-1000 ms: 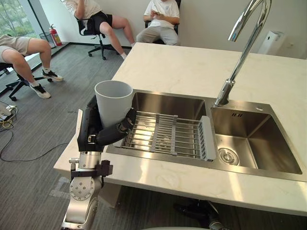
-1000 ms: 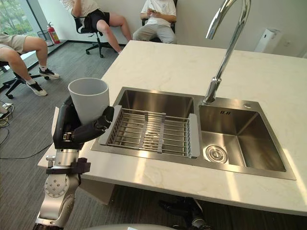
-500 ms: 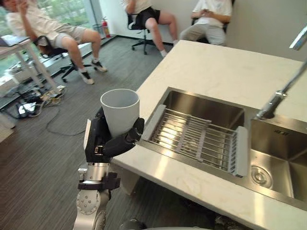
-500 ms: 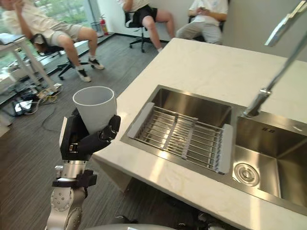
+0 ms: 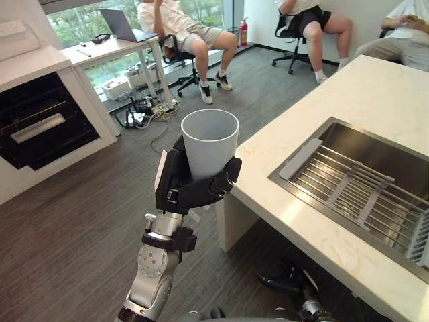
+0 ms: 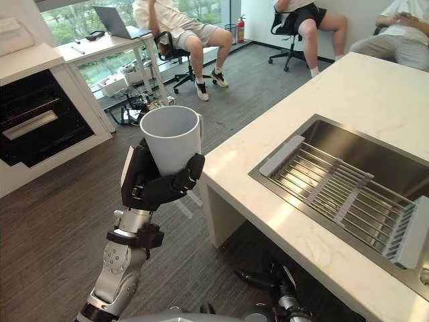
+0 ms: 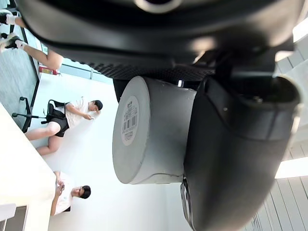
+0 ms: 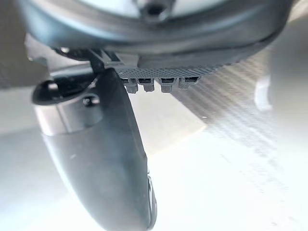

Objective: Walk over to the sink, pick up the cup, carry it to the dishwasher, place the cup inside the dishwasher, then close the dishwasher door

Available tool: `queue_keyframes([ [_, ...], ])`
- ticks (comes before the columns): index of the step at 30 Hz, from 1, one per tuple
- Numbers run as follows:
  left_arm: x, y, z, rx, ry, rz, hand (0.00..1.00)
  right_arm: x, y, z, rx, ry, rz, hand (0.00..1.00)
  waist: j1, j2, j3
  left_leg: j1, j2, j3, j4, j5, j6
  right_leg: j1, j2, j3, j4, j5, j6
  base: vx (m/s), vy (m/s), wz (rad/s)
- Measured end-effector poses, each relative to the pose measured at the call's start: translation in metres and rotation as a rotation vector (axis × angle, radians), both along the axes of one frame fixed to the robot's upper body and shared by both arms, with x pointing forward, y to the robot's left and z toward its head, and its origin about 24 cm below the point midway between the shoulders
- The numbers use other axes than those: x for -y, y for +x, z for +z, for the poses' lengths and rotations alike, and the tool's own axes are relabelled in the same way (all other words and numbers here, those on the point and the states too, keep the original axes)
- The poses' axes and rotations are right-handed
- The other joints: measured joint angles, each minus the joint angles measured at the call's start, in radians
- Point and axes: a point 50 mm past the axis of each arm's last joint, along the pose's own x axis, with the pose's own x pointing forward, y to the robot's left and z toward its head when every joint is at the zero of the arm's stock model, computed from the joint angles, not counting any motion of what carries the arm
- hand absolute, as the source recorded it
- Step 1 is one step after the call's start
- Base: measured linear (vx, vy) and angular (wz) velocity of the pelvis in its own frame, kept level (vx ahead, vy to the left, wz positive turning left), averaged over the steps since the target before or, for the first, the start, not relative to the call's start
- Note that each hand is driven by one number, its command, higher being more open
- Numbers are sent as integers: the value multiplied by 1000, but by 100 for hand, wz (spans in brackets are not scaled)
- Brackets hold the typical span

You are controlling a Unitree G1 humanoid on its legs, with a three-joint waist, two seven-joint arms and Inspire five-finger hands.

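the cup (image 5: 209, 144) stands upright in the left hand (image 5: 184, 191), whose fingers and thumb curl round its lower half, held over the floor (image 5: 74, 228) just off the near left corner of the worktop (image 5: 362, 94). the clasp matches half a second ago (the camera has swung left, not the things): the sink (image 5: 382, 151) now lies far right, and a black appliance (image 5: 40, 124) has come into view. the right hand (image 8: 96, 154) shows close up; it is open and empty.
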Motion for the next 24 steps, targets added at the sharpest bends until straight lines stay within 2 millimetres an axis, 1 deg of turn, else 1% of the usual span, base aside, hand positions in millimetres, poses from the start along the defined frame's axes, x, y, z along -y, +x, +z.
queue_keyframes([
  [2, 5, 3, 3, 1, 19, -18, 0, -1, -1, -1, -6, -1, 4, 100, -5, -13, -2, -11, -8, -39, 6, 2, 3, 15, 23, 24, -38, -1, -2, 76, 13, 45],
  [4, 9, 4, 0, -21, 38, -40, 0, -3, -1, -1, -8, -1, 18, 100, -2, -24, -12, -9, -11, -57, 6, 7, 14, 32, 29, 23, -54, 0, -2, 112, -12, 31],
  [7, 12, 4, -3, -49, 53, -55, 0, -9, 7, 1, 14, 9, 43, 100, 6, -35, -19, -6, -17, -79, 0, 23, 40, 46, 35, 25, -65, -4, 7, 121, -45, 23],
  [10, 11, 2, -9, -85, 55, -51, 0, -11, 14, 3, 32, 14, 52, 100, 7, -38, -22, 2, -21, -97, 1, 24, 41, 60, 38, 56, -64, -22, 13, 82, -62, 19],
  [11, 9, -2, -15, -114, 52, -40, 0, -12, 19, 4, 44, 14, 69, 100, 9, -38, -22, 9, -18, -101, 1, 24, 41, 70, 43, 62, -65, -26, 16, 51, -73, 5],
  [12, 8, -4, -17, -124, 51, -39, 0, -13, 20, 4, 47, 15, 76, 100, 10, -39, -22, 9, -15, -102, 1, 24, 41, 73, 46, 64, -65, -27, 16, 41, -76, 2],
  [14, 8, -7, -20, -140, 53, -43, 0, -15, 22, 5, 53, 19, 87, 100, 16, -40, -24, 9, -10, -102, 1, 24, 41, 73, 53, 73, -67, -28, 16, 2, -65, -3],
  [15, 8, -9, -23, -149, 55, -49, 0, -15, 22, 5, 55, 21, 90, 100, 25, -41, -24, 9, -6, -101, 2, 24, 41, 73, 57, 78, -69, -29, 17, -16, -76, -6],
  [18, 6, -15, -29, -176, 49, -47, 0, -15, 18, 4, 45, 23, 91, 100, 31, -45, -29, 9, -2, -101, 7, 23, 39, 74, 60, 80, -66, -35, 26, -25, -45, -2],
  [19, 5, -16, -30, -180, 47, -44, 0, -15, 18, 4, 46, 26, 95, 100, 30, -48, -29, 8, -3, -101, 11, 20, 37, 71, 55, 81, -53, -42, 32, -45, -27, 1],
  [20, 5, -17, -31, -184, 47, -42, 0, -15, 19, 4, 48, 27, 99, 100, 30, -57, -26, 7, -7, -101, 20, 4, 32, 58, 37, 82, -11, -65, 33, -52, -16, 6],
  [21, 5, -17, -32, -185, 47, -41, 0, -14, 18, 4, 48, 27, 103, 100, 30, -67, -22, 7, -17, -104, 34, -8, 40, 39, 16, 85, 58, -94, 31, -51, -13, 7],
  [22, 5, -17, -31, -185, 46, -40, 0, -14, 19, 5, 48, 26, 107, 100, 30, -72, -20, 8, -21, -105, 40, -15, 48, 24, 7, 87, 107, -103, 27, -49, -11, 14],
  [23, 5, -18, -32, -187, 43, -38, 0, -13, 18, 5, 45, 22, 116, 100, 29, -75, -17, 11, -23, -113, 50, -20, 54, -19, -11, 95, 212, -101, 19, -22, -7, 21],
  [24, 4, -18, -32, -183, 44, -37, 0, -14, 17, 4, 41, 22, 128, 100, 24, -75, -17, 18, -23, -128, 59, -25, 59, -48, -19, 103, 287, -96, 5, 5, -11, 34],
])
